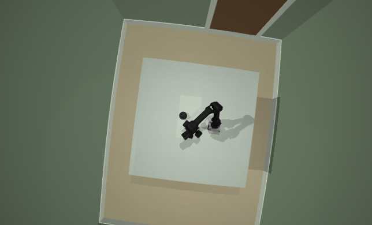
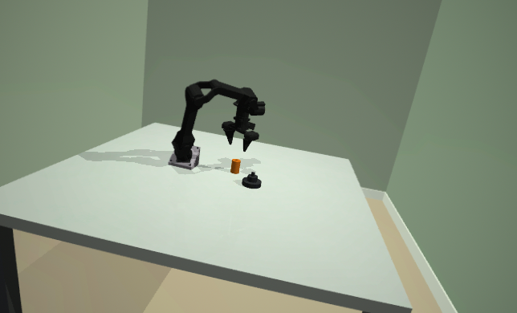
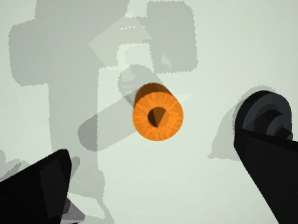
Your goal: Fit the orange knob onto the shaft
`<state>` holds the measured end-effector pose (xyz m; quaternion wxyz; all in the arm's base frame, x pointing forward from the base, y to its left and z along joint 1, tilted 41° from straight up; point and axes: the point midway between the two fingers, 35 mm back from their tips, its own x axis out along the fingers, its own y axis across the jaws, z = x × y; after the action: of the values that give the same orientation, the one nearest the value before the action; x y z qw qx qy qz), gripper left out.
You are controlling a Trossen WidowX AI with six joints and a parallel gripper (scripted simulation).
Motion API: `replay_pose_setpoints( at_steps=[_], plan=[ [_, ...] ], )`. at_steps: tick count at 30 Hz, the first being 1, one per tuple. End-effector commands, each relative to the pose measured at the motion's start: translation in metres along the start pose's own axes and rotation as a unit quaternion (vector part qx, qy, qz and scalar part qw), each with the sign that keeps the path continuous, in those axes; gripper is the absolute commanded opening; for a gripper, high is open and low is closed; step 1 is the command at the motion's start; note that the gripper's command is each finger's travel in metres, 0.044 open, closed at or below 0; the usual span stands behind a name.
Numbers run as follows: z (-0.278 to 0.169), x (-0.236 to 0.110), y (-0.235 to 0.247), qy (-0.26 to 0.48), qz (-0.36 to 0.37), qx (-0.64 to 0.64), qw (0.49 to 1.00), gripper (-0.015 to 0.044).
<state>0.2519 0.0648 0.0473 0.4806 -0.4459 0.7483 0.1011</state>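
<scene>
Fingers of our black parallel-jaw gripper (image 2: 238, 141) are spread wide and hold nothing as we hang above the small orange cylindrical knob (image 2: 235, 166). It stands upright on the pale table top (image 2: 149, 209), just beside the dark round pedestal (image 2: 251, 183) with its stubby shaft (image 2: 253, 175), not touching it. From the wrist, the knob (image 3: 157, 116) sits between our two fingers, bore facing up. We judge the main risk to be an off-centre descent: one fingertip could clip the rim and topple the knob. A poor grip could also lose the flat's alignment, jamming it on the shaft.
</scene>
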Motion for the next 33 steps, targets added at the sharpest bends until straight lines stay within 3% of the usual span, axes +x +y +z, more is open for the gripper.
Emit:
replay_pose_setpoints(
  at_steps=[1,9,14,20,33],
  plan=[
    [0.0008,-0.0081,-0.0038,0.025,-0.029,-0.001,0.999,0.044],
    [0.0008,-0.008,-0.0038,0.025,-0.029,0.007,0.999,0.044],
    [0.0008,-0.0071,-0.0039,0.018,-0.034,0.223,0.974,0.044],
    [0.0007,-0.0059,-0.004,0.008,-0.038,0.473,0.88,0.044],
    [-0.0006,-0.0059,-0.0042,0.008,-0.038,0.491,0.87,0.044]
  ],
)
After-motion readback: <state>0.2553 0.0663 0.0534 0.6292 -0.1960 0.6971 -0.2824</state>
